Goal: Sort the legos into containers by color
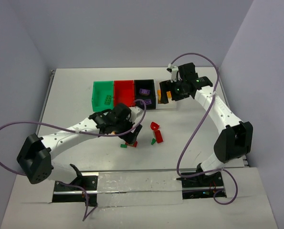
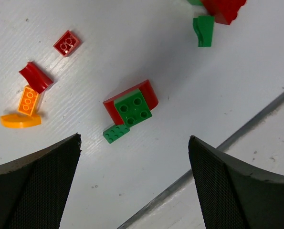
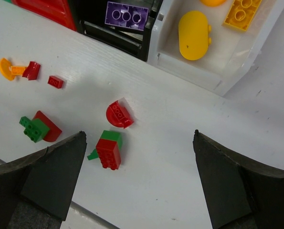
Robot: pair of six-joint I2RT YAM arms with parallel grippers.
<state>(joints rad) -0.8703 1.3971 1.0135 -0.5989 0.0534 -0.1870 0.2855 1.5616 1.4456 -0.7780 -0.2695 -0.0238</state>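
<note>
- We see the left gripper [image 2: 134,143] with its jaws spread wide and nothing between them, hanging above the table [image 2: 180,86] over a small cluster of legos
- Just ahead of its fingertips lies a green square brick [image 2: 133,108] stacked on a red curved piece [image 2: 149,93], with a small green plate [image 2: 115,134] touching their near edge
- Further off in the left wrist view we find a small red brick [image 2: 67,43] lying alone, then a red arch piece [image 2: 35,76], an orange plate [image 2: 28,99] and an orange rounded piece [image 2: 20,120] touching one another in a chain
- The right gripper [image 3: 139,136] is also wide open and empty, hovering over the table just in front of the containers
- Ahead of it we see a red rounded brick [image 3: 119,114] and, just beside that, a red block [image 3: 108,153] with a green piece [image 3: 112,137] at its far end
- The containers stand joined in a row at the far side of the table: green bin [image 1: 101,89], red bin [image 1: 123,90], black bin [image 1: 138,98] and clear white bin [image 3: 184,71]
- The green bin holds a green brick [image 1: 105,100], the black bin a purple plate [image 3: 126,14], and the clear white bin a yellow rounded piece [image 3: 194,34] and an orange-yellow plate [image 3: 242,12]
- We cannot tell whether anything lies in the red bin
</note>
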